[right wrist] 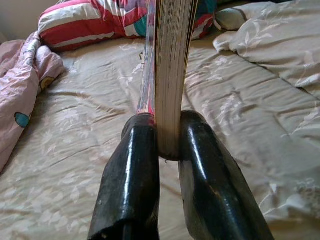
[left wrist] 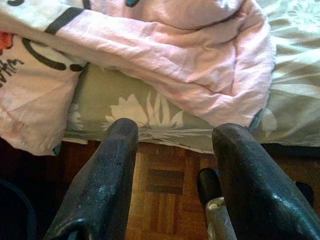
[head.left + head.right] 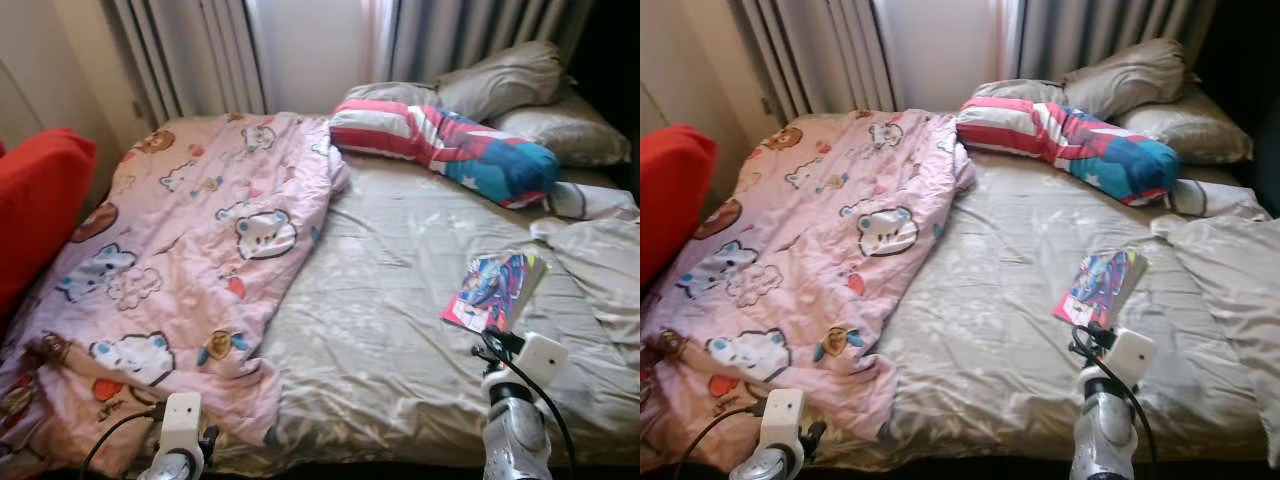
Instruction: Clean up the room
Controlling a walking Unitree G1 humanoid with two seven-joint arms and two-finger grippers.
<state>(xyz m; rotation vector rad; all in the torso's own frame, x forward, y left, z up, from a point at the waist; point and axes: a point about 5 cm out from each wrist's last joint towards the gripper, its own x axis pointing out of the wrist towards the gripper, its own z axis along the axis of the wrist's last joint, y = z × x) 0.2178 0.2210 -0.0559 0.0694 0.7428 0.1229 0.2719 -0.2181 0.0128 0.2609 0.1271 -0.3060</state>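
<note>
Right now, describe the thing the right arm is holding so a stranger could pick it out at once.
Start at the bed with its pale floral sheet and go to its near right part, beside the rumpled grey duvet. There the right gripper has its fingers shut on a thin book. Its glossy cover, in bright blue and red, sets it apart from the bedding around it.

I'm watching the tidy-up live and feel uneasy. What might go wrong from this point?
The right tool pinches the book only at one edge, so it may sag, fan open or slip onto the bed sheet. Its thin cover bows apart from the pages and may crease. The left tool hangs open near the pink blanket hem and might snag it.
</note>
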